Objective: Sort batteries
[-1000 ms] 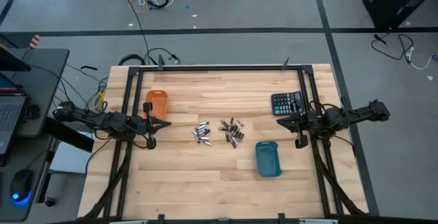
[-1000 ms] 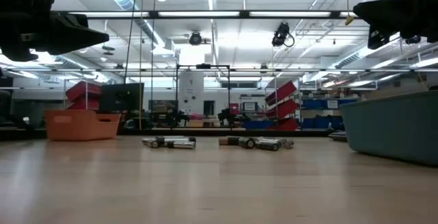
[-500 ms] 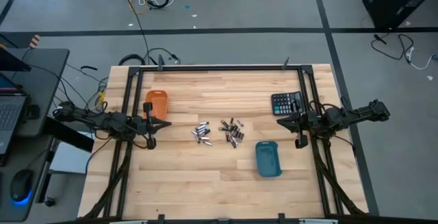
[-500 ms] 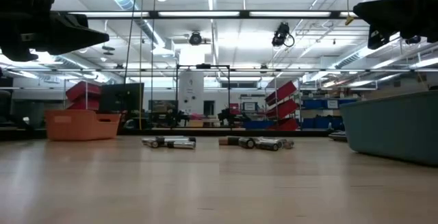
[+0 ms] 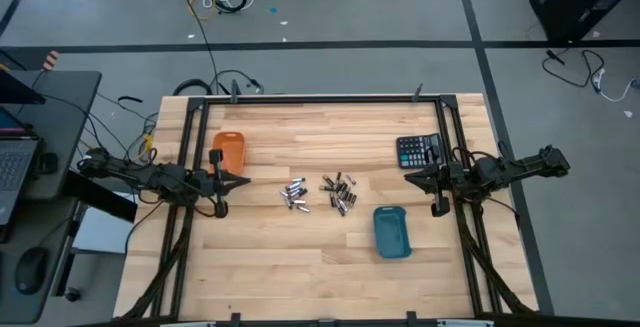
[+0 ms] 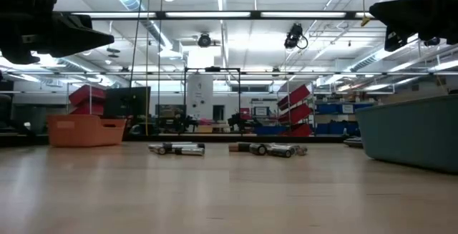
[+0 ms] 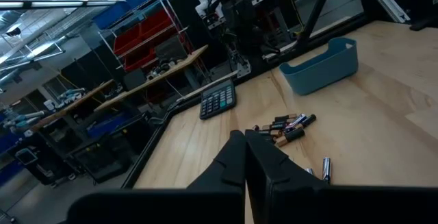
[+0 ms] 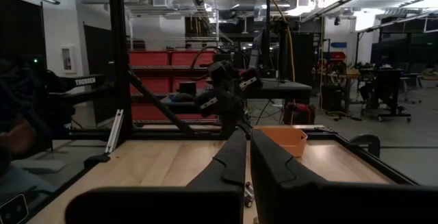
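Observation:
The batteries lie loose on the wooden table in two small heaps: one (image 5: 294, 194) left of centre and one (image 5: 339, 192) right of it, also seen as low rows (image 6: 177, 148) (image 6: 268, 149). An orange tray (image 5: 229, 153) stands at the far left, a blue tray (image 5: 391, 231) at the near right. My left gripper (image 5: 244, 179) hangs shut above the table's left side, level, pointing toward the batteries. My right gripper (image 5: 410, 178) hangs shut above the right side, facing it. Neither holds anything.
A black calculator (image 5: 419, 151) lies at the far right, just beyond my right gripper. A black metal frame (image 5: 320, 99) runs along the table's far edge and both sides. Bare wood lies along the near edge.

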{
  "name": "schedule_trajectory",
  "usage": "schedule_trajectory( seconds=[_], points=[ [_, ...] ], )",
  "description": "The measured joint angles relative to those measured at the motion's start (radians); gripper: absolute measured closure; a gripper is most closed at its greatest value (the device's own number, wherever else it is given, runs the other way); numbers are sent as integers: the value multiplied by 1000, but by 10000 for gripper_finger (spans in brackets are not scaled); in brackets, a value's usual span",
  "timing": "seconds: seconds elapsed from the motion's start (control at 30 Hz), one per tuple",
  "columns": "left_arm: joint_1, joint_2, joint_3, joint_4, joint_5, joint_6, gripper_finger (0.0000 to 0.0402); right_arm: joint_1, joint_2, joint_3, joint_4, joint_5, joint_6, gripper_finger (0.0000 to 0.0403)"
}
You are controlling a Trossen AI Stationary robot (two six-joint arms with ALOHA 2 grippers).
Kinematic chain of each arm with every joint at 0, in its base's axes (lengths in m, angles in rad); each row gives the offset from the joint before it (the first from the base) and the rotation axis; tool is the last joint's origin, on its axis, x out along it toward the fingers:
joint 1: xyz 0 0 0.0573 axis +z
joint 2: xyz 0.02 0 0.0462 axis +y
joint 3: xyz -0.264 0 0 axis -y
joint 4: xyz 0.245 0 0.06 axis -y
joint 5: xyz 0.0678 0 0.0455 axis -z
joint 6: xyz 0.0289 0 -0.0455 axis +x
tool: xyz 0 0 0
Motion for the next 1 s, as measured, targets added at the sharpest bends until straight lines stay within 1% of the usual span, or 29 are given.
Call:
schedule_trajectory(
  seconds=[0.27,0.43,0.5,0.57,0.63,0.7,0.73,0.8,0.87,1.0],
  points=[
    [0,0,0,9,0,25,401,0,0,0,0,0,0,392],
    [0,0,0,15,2,15,401,0,0,0,0,0,0,392],
    [0,0,0,34,36,-65,401,0,0,0,0,0,0,392],
    [0,0,0,71,83,-184,401,0,0,0,0,0,0,392],
    [0,0,0,133,124,-302,401,0,0,0,0,0,0,392],
    [0,0,0,194,143,-416,401,0,0,0,1,0,7,392],
    [0,0,0,223,148,-475,401,0,0,0,2,0,31,392],
    [0,0,1,264,150,-573,401,3,0,0,5,0,138,392],
    [0,0,1,296,151,-599,401,1,0,0,29,1,178,392],
    [0,0,1,324,150,-599,401,1,0,0,55,0,144,392]
  ],
)
